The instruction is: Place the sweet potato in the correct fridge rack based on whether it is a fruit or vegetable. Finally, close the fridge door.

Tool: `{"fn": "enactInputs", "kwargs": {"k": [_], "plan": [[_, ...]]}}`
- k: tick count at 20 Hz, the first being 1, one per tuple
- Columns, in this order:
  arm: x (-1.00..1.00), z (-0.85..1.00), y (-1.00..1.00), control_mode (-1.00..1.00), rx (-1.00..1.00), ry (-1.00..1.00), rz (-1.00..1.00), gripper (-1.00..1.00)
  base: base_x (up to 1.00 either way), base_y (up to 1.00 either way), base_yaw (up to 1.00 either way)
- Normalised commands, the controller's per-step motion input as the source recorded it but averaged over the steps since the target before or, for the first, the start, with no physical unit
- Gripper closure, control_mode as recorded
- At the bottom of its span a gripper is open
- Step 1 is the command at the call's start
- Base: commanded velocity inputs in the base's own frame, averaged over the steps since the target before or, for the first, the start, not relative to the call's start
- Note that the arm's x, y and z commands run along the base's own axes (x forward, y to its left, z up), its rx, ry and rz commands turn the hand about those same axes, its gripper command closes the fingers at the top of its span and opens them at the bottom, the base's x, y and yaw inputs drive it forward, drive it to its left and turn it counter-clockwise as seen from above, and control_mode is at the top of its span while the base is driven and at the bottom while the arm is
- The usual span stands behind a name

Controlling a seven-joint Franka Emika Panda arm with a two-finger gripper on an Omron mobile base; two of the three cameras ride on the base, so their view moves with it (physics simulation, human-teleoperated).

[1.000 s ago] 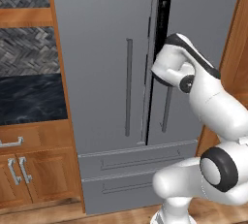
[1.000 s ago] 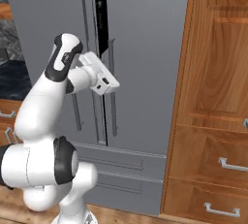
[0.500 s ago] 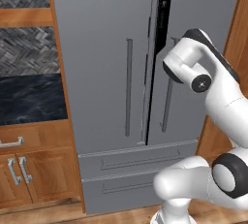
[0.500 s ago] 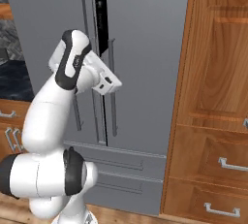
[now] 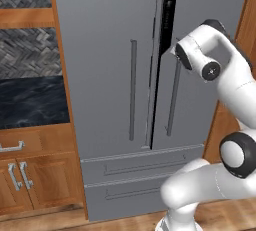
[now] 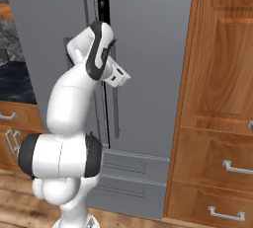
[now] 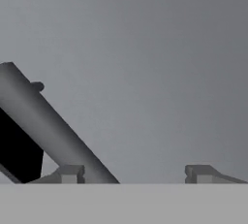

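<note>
Jaws stand apart, clamped on nothing: in the hand view the two fingertips [image 7: 68, 173] rise well separated, and the grey bar of the right door's handle [image 7: 43, 116] slants down between them, ending just beside the left one, with clear room to the other. A black slit [image 7: 17, 155] opens behind the bar's lower left, and the flat grey face of the fridge's right door [image 7: 145, 48] lies beyond. In the left base view, going from the left, a herringbone tile wall [image 5: 25, 50] sits above a dark marbled counter [image 5: 30, 100] and wooden cabinets [image 5: 30, 175] with metal pulls. Next comes the fridge's left door [image 5: 100, 50] with its upright handle [image 5: 132, 90]. Beyond that handle is the dark gap [image 5: 170, 5] between the doors, where the right door seems to stand slightly ajar, though the angle makes that hard to judge. The white arm [image 5: 220, 75] reaches up to the top of the right handle. Two grey drawers [image 5: 140, 162] run below both doors. In the right base view, tall wooden cabinets [image 6: 217, 74] with drawers [image 6: 232, 168] stand just beside the fridge on its right.
</note>
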Motion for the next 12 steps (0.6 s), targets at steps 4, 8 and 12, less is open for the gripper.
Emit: {"fn": "enactInputs", "kwargs": {"k": [4,8,12], "plan": [[0.49,0.06,-0.18,-1.0,0.02,0.16,0.0,-1.0,0.0,0.0,0.0],[-0.5,0.25,-0.18,-1.0,0.07,0.02,0.0,-1.0,0.0,0.0,0.0],[-1.0,0.44,-0.01,-1.0,0.08,0.0,0.0,-1.0,0.0,0.0,0.0]]}}
